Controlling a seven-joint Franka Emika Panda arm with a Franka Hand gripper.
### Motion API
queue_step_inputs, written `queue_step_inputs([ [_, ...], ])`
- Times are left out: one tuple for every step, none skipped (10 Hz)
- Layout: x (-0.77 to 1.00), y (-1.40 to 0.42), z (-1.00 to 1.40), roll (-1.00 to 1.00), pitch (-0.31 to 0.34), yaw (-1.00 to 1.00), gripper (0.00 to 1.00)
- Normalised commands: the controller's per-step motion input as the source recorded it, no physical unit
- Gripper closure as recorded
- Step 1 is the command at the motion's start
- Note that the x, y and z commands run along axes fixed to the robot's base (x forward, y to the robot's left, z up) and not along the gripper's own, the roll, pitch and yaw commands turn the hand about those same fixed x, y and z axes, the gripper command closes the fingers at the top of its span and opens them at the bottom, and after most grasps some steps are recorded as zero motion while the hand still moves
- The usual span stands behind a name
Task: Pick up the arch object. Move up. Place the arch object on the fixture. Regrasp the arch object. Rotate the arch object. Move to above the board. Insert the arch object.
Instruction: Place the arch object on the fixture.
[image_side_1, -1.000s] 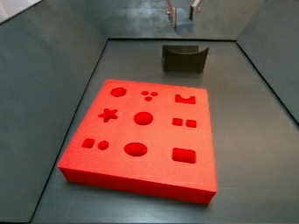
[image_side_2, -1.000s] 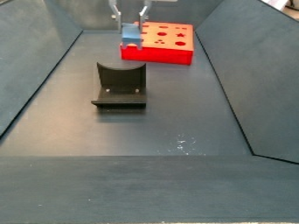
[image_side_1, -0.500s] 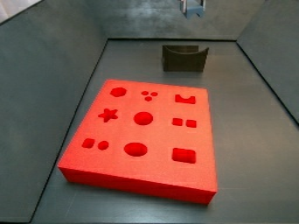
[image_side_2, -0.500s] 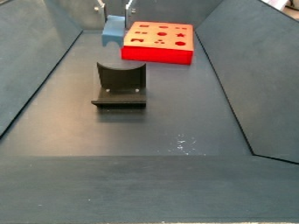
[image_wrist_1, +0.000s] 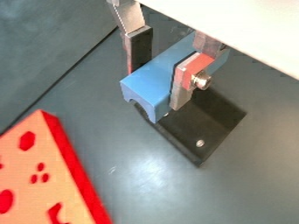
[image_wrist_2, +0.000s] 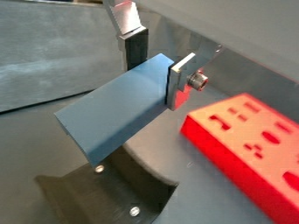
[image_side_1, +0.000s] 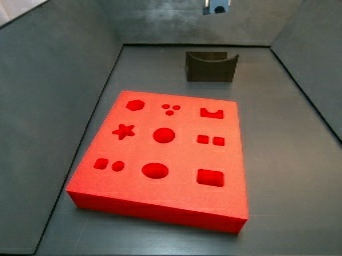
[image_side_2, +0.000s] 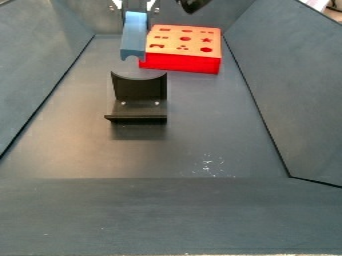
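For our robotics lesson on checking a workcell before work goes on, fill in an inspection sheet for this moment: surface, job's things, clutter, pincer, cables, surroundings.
Surface: dark grey floor, a few pale specks near the front.
Arch object: pale blue block held in the air above the fixture, touching neither fixture nor floor.
Fixture: dark notched piece on its base plate, nothing on it.
Board: red slab flat on the floor, every visible cutout unfilled.
Clutter: nothing seen.
Pincer: shut on the arch object, silver fingers on opposite faces.
Cables: nothing seen.
Surroundings: sloping grey walls around the floor.
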Motion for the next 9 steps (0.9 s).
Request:
queue_step_inputs([
  [0.05, 0.05, -0.01, -1.0, 0.034, -0.17, 1.0],
  [0.06, 0.05, -0.01, -0.78, 0.027, -0.14, 1.0],
  [0.06, 0.05, -0.01, -0.6, 0.014, -0.12, 1.0],
  [0.05, 0.04, -0.01, -0.43, 0.006, -0.11, 1.0],
  [0.05, 0.03, -0.01, -0.28, -0.005, -0.09, 1.0],
  [0.12, 0.13, -1.0, -1.0, 0.192, -0.04, 1.0],
  [0.12, 0.13, -1.0, -1.0, 0.19, -0.04, 1.0],
  [0.14, 0.14, -1.0, -0.99, 0.221, -0.1, 1.0],
  [0.14, 0.13, -1.0, -0.84, 0.206, -0.13, 1.0],
])
